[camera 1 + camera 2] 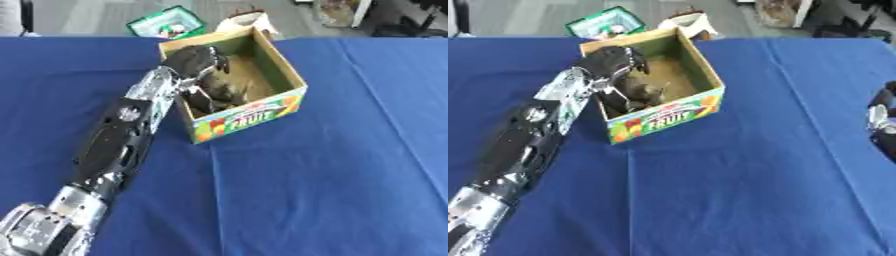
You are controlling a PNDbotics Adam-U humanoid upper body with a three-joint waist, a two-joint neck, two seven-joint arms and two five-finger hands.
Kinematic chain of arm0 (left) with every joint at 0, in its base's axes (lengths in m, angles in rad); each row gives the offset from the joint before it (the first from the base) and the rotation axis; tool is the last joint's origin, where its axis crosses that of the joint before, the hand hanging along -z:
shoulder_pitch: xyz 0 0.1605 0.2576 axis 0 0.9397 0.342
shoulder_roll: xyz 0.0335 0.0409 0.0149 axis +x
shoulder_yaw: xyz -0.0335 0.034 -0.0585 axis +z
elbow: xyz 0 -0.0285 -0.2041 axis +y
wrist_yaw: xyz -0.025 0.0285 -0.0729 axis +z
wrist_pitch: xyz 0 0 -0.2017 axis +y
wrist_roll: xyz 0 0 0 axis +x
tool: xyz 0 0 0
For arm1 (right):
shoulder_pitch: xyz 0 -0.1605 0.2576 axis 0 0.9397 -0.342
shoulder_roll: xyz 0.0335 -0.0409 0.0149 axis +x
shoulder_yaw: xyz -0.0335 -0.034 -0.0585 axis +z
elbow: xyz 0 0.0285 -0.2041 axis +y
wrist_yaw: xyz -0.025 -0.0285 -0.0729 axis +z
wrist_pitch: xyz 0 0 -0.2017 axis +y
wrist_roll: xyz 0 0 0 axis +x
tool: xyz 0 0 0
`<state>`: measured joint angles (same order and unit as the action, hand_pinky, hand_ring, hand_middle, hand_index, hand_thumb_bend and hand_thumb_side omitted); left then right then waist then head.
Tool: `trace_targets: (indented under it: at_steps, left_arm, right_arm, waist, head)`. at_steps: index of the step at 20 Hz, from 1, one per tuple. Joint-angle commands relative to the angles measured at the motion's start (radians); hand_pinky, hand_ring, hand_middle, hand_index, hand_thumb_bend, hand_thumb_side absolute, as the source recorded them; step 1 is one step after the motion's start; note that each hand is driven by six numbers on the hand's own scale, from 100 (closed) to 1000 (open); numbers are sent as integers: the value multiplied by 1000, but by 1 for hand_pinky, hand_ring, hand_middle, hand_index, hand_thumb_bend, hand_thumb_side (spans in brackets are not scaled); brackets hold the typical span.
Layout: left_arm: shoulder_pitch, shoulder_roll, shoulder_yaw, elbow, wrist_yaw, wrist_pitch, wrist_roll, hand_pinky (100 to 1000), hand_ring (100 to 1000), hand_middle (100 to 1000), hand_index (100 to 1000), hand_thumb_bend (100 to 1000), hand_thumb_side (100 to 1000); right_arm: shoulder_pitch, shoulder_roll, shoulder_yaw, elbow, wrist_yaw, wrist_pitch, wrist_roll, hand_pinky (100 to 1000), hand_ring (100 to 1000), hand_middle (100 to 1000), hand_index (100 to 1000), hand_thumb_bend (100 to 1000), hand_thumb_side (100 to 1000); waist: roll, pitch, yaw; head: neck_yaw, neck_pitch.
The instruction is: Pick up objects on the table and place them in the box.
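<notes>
A cardboard box (pixel 289 75) with a "FRUIT" label on its front stands open at the far middle of the blue table (pixel 332 190). My left arm stretches up from the lower left, and my left hand (pixel 194 60) is over the box's left wall, reaching down inside. Just under the hand, a dark lump (pixel 224 93) lies on the box floor; I cannot make out whether the hand is touching it. Only a black and silver part of my right hand (pixel 880 124) shows, at the right edge of the right eye view.
Beyond the table's far edge, a green box (pixel 166 22) and a pale bag (pixel 247 21) sit on the floor. The blue cloth has a crease running down from the box's front corner.
</notes>
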<state>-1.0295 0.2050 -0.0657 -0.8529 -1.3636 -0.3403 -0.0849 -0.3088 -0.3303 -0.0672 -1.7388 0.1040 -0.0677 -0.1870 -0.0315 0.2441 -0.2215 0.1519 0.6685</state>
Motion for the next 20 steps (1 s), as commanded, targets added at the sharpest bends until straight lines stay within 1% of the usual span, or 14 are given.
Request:
trace_targets:
  at_steps: [1, 3, 4, 6, 10, 13, 15, 16, 17, 20]
  left_arm:
    - [-20, 18, 4, -26, 21, -6, -1, 707, 709, 702, 777, 992, 574]
    - [-25, 30, 2, -29, 46, -18, -23, 757, 760, 747, 810, 1000, 624]
    - [-30, 37, 0, -32, 63, -28, -46, 763, 767, 754, 814, 1000, 610]
    - [-40, 56, -1, -47, 106, -47, -102, 788, 802, 791, 843, 1000, 616]
    - [-66, 109, 0, -94, 209, -69, -230, 792, 808, 801, 849, 1000, 612]
    - [-80, 152, 1, -136, 276, -73, -316, 793, 811, 809, 853, 1000, 606]
    - [-85, 176, 3, -168, 315, -70, -346, 790, 807, 807, 853, 1000, 602]
    - [-85, 189, 4, -185, 337, -70, -356, 787, 804, 804, 852, 1000, 619]
    - [-83, 201, 3, -203, 360, -70, -365, 784, 800, 801, 851, 1000, 600]
    - [-74, 246, 1, -271, 431, -68, -373, 774, 783, 784, 845, 1000, 600]
  right_arm:
    - [-15, -16, -6, -9, -4, -2, 2, 565, 751, 652, 849, 100, 178]
    - [-15, -16, -7, -8, -4, -2, 2, 565, 751, 652, 849, 100, 179]
    - [-14, -17, -7, -8, -4, -2, 1, 565, 751, 652, 849, 100, 179]
    - [-14, -18, -9, -7, -3, -2, 1, 565, 751, 652, 849, 100, 178]
    - [-11, -22, -11, -5, -1, -2, -1, 565, 751, 652, 849, 100, 179]
    - [-9, -26, -14, -4, 0, -2, -3, 565, 751, 652, 849, 100, 179]
    - [-8, -27, -16, -4, 1, -2, -4, 566, 751, 651, 849, 100, 180]
    - [-7, -27, -17, -3, 2, -2, -4, 566, 751, 651, 849, 100, 180]
    - [-6, -28, -17, -3, 2, -2, -5, 566, 751, 651, 849, 100, 180]
    - [-5, -29, -21, -2, 4, -1, -8, 566, 751, 651, 849, 100, 180]
  waist:
    - [-2, -15, -1]
    - [-1, -16, 0]
    - [0, -16, 1]
    - [1, -17, 3]
    - [5, -20, 10]
    - [7, -23, 18]
    - [9, -24, 25]
    - [9, -25, 29]
    - [9, -26, 33]
    - [9, -28, 44]
  head:
    - [-2, -9]
    - [-5, -9]
    - [-8, -8]
    - [-12, -5]
    - [-24, -7]
    - [-33, -7]
    - [-37, -8]
    - [-40, -7]
    - [-43, -6]
    - [-52, -5]
